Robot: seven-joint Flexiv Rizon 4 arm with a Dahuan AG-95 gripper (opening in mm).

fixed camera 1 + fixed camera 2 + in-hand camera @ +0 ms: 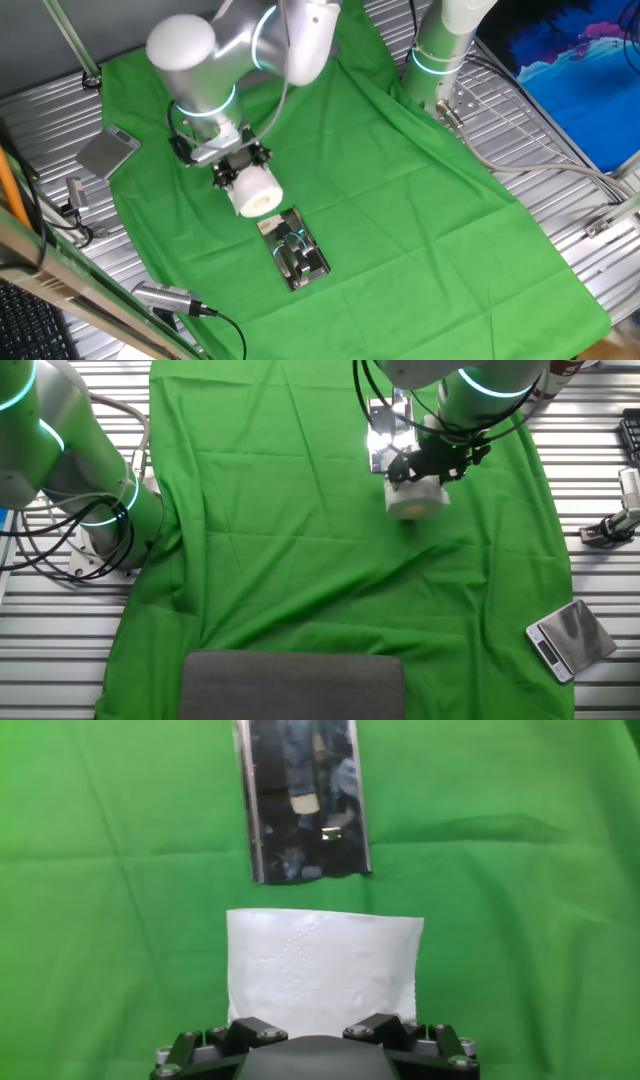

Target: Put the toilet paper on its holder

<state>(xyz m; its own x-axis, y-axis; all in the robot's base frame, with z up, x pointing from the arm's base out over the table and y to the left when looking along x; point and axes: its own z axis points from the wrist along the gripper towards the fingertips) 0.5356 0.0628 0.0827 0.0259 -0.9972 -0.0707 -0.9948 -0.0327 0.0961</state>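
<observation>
Midway over the green cloth [420,220], the fingers [240,168] grasp the roll [257,192], held just off the fabric at centre-left of one fixed view. The holder [296,250] lies flat on the cloth immediately below and right of the roll in that frame, its chrome face catching reflections. From the other fixed view, the roll [415,498] hangs under the fingers [432,463] in the upper right, with the holder [385,435] just beyond it toward the top edge. The hand view places the roll [322,970] low in the frame, its embossed white side filling the space above the fingers' black mount, and the holder [303,800] at top centre, close to but apart from the paper. A grey scale [570,638] sits on the slatted surface [600,580] at lower right.
</observation>
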